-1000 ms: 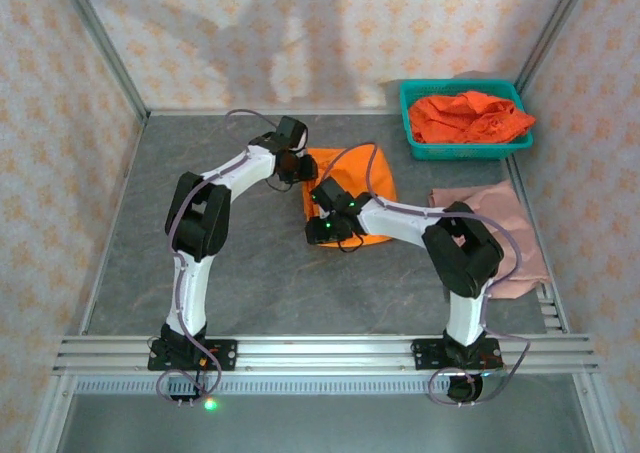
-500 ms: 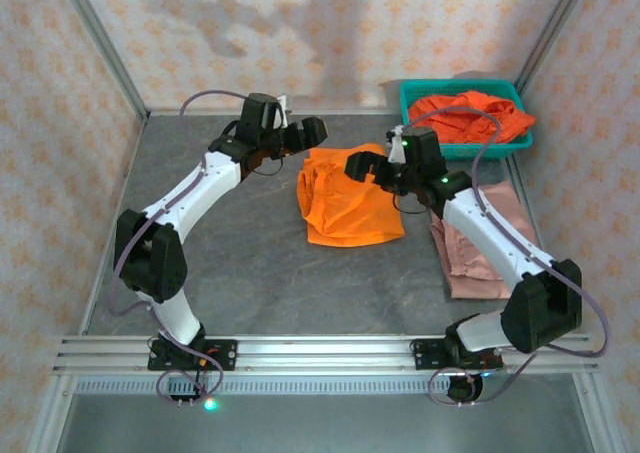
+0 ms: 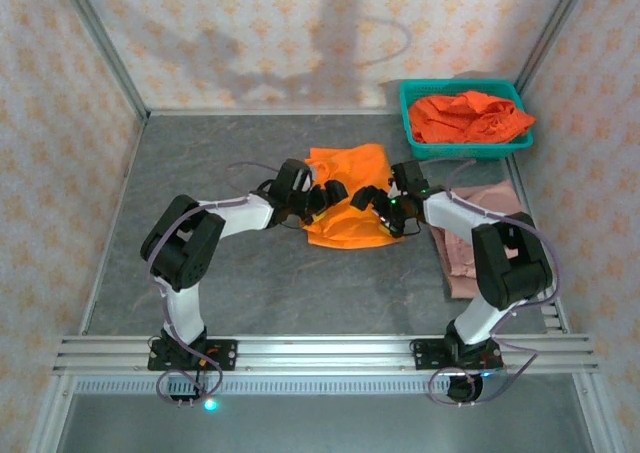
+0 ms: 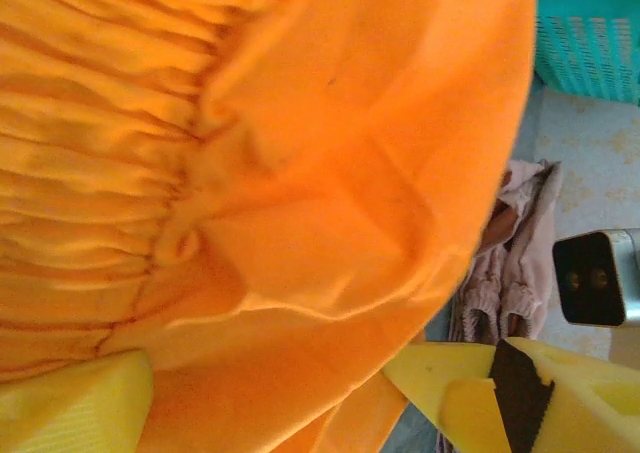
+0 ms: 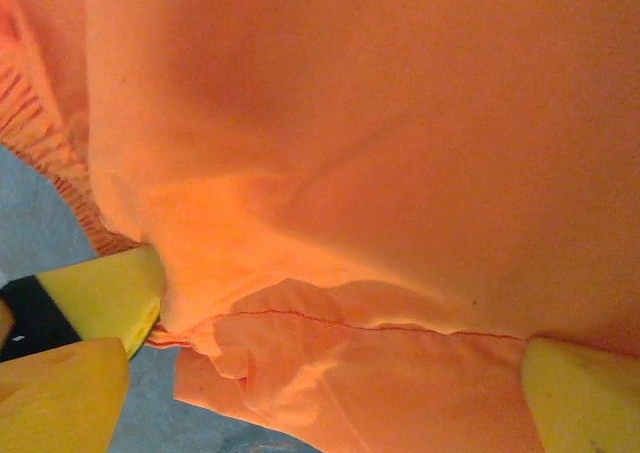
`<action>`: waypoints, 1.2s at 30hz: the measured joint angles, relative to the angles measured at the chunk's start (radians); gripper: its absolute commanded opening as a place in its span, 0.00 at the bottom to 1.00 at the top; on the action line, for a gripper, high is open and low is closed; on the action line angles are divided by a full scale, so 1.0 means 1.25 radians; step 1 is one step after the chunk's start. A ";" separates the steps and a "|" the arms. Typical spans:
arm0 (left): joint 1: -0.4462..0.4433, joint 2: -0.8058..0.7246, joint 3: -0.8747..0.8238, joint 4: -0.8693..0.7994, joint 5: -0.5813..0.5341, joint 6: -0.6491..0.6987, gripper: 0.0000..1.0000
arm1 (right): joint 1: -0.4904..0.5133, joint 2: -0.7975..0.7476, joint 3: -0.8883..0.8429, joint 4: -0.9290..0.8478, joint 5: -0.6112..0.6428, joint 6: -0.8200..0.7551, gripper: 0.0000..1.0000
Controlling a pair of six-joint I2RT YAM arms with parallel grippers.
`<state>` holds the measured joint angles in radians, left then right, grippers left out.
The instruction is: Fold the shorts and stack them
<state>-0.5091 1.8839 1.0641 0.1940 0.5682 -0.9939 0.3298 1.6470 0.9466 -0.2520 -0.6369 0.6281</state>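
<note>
One pair of orange shorts (image 3: 350,168) lies flat mid-table. My left gripper (image 3: 333,192) comes in low from its left and my right gripper (image 3: 364,199) from its right, nearly facing each other over the near half. In the left wrist view, the left gripper (image 4: 265,393) is open, its yellow fingers (image 4: 445,373) wide apart over the orange shorts (image 4: 300,153). The right gripper (image 5: 340,358) is likewise open, fingers (image 5: 100,303) spread over the orange shorts (image 5: 380,153) with a hemmed edge between them. Pink-mauve shorts (image 3: 492,235) lie at the right.
A teal basket (image 3: 415,123) at the back right holds more orange shorts (image 3: 468,116). Patterned walls and metal rails close in the grey table (image 3: 220,273). From the left wrist I see the pink shorts (image 4: 510,273) and the basket (image 4: 590,43) beyond the orange cloth.
Both grippers went from the left edge of the shorts out to the far edge and came back low over the near half. Their jaws spread wide. The orange shorts now lie flatter.
</note>
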 measured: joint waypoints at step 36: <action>0.068 0.177 0.295 -0.114 0.015 0.093 0.89 | -0.051 0.042 0.217 -0.322 0.091 -0.250 1.00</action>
<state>-0.4236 2.1056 1.4334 0.0521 0.5869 -0.8776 0.2661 1.6989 1.2182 -0.6540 -0.5236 0.3161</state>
